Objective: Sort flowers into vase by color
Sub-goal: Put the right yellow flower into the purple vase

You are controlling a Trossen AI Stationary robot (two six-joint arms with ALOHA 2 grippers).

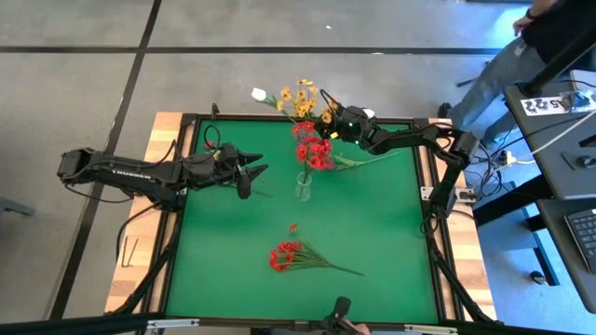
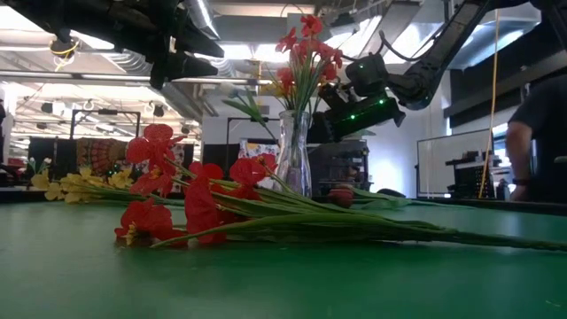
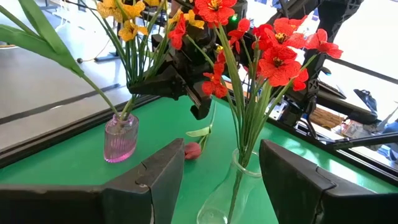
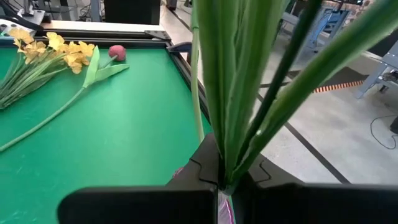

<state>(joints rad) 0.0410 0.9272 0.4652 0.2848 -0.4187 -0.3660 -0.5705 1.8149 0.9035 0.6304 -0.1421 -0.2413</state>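
A clear glass vase (image 1: 304, 186) holding red flowers (image 1: 315, 149) stands in the middle of the green table. My left gripper (image 1: 253, 172) hovers open just left of it; in its wrist view the vase (image 3: 233, 186) shows between the fingers, untouched. At the far edge a small pink vase (image 3: 121, 137) holds yellow flowers (image 1: 303, 100) and a white tulip (image 1: 259, 94). My right gripper (image 1: 326, 119) is shut on their stems. A red bunch (image 1: 291, 253) lies on the table toward the near edge. My right gripper pinches the bunch of green stems (image 4: 225, 165) between its two fingers, right above the pink vase's mouth (image 4: 224, 208). The fingers come nearly level from the table's right and lie across the stems. The stems stand up out of the vase, fanning out above the fingers.
More yellow flowers (image 4: 43, 53) and a pink bud (image 4: 117, 53) lie near the far left corner. Another pink bud (image 3: 194, 149) on a long stem (image 1: 368, 160) lies right of the clear vase. A person (image 1: 521, 56) stands beyond the far right corner.
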